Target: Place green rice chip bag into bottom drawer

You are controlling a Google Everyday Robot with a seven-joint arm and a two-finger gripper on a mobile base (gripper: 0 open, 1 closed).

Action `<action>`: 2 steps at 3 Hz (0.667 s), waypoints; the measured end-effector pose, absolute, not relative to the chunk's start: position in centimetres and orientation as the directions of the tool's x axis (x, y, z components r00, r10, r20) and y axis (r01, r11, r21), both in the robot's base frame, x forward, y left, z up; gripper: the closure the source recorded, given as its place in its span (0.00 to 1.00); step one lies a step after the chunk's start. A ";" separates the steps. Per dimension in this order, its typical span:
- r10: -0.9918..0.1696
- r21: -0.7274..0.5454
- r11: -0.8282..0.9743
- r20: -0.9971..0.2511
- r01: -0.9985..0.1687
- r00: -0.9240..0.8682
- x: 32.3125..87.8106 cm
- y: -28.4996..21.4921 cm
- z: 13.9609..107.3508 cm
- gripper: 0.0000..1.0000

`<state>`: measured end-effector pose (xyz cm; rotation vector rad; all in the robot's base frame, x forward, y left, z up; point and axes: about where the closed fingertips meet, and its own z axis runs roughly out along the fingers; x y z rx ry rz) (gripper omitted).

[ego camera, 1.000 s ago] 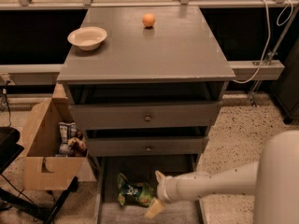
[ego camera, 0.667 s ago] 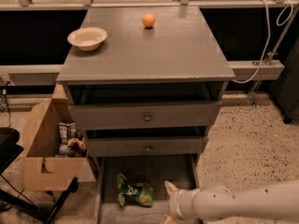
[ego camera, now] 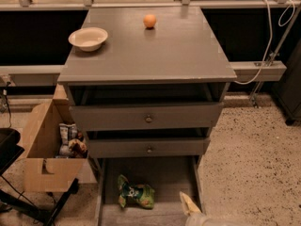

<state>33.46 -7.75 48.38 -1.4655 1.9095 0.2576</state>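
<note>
The green rice chip bag (ego camera: pixel 135 195) lies flat on the grey floor of the bottom drawer (ego camera: pixel 162 175), which is pulled open; the bag sits toward the drawer's left front. My gripper (ego camera: pixel 189 205) shows only as a pale tip at the bottom edge of the camera view, over the drawer's right front. It is apart from the bag, to the bag's right, and nothing shows in it. The rest of my arm is out of view.
Two upper drawers with round knobs (ego camera: pixel 148 119) stand slightly open above. A white bowl (ego camera: pixel 88 37) and an orange (ego camera: pixel 149 20) sit on the cabinet top. A cardboard box (ego camera: pixel 44 161) with snack packs stands to the left, beside a black stand (ego camera: pixel 11 149).
My gripper has pulled back from the bag's right end, up and to the right, toward the bottom edge of the view. The bag stays lying in the drawer.
</note>
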 end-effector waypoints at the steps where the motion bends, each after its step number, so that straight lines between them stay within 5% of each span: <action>1: -0.723 -0.363 0.485 -0.678 -0.796 -0.131 34.0 -9.8 54.9 0.00; 2: -0.702 -0.478 0.574 -0.705 -0.665 -0.099 34.7 -11.9 61.6 0.00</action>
